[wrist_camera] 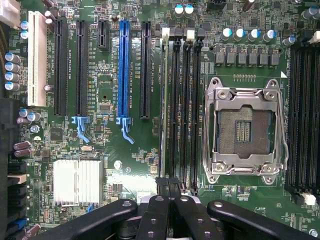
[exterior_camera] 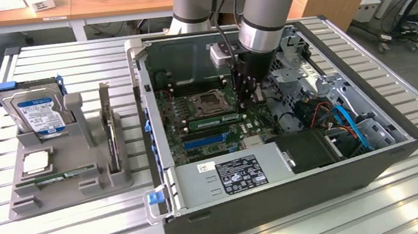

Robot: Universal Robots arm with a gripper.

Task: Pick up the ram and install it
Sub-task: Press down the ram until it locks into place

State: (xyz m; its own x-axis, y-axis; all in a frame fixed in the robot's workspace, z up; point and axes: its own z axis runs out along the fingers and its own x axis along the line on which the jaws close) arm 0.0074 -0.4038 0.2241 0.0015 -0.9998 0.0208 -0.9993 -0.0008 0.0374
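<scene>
Black fingers [wrist_camera: 156, 212] of mine sit closest to the wrist camera, and they are pressed tight together with nothing between them. I am the gripper [wrist_camera: 168, 186], and I hang low over the green board [wrist_camera: 135, 150] inside the open computer case [exterior_camera: 280, 202].

The ram [wrist_camera: 162, 100] stands on its thin edge in the first of the long black slots [wrist_camera: 186, 100], the one nearest the blue slot [wrist_camera: 123, 70]. My tips are right at one end of it (I cannot tell if they touch it). On the far side of those slots is the shiny square socket [wrist_camera: 243, 131] with its metal frame.

From the exterior view, my gripper [exterior_camera: 248, 102] points down, just beside the ram [exterior_camera: 211, 118], which lies as a green strip below the socket [exterior_camera: 207, 101].

On the exterior view's left, outside the case, a grey stand [exterior_camera: 69, 193] holds a hard drive [exterior_camera: 37, 111], a small square chip [exterior_camera: 36, 162] and another green stick [exterior_camera: 59, 177].
</scene>
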